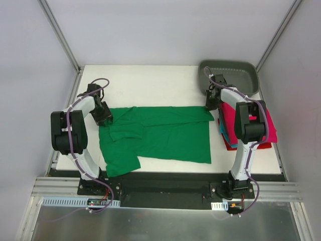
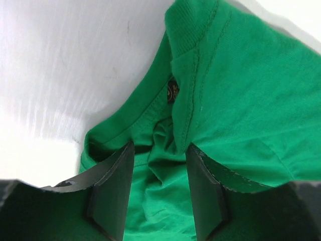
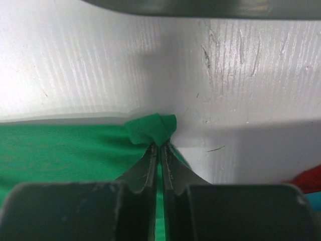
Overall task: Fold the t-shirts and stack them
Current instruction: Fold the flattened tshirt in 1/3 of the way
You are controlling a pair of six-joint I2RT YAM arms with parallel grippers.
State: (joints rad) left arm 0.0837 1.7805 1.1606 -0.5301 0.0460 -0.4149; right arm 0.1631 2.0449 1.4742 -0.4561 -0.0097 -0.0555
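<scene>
A bright green t-shirt [image 1: 165, 133] lies spread across the middle of the table, with its left part folded over. My left gripper [image 1: 103, 114] sits at its upper left corner. In the left wrist view this gripper [image 2: 160, 146] is open, its fingers [image 2: 113, 191] straddling bunched cloth by the collar [image 2: 173, 95]. My right gripper [image 1: 211, 103] is at the shirt's upper right corner. In the right wrist view it [image 3: 160, 146] is shut on a small bunch of green cloth [image 3: 150, 128]. A stack of folded shirts [image 1: 271, 128], crimson-pink on top with teal and red edges below, lies at the right.
A grey plastic tray [image 1: 235, 70] stands at the back right corner, just behind my right gripper; its rim shows in the right wrist view [image 3: 200, 7]. White tabletop [image 1: 150, 85] lies bare behind the green shirt. Grey walls enclose the table.
</scene>
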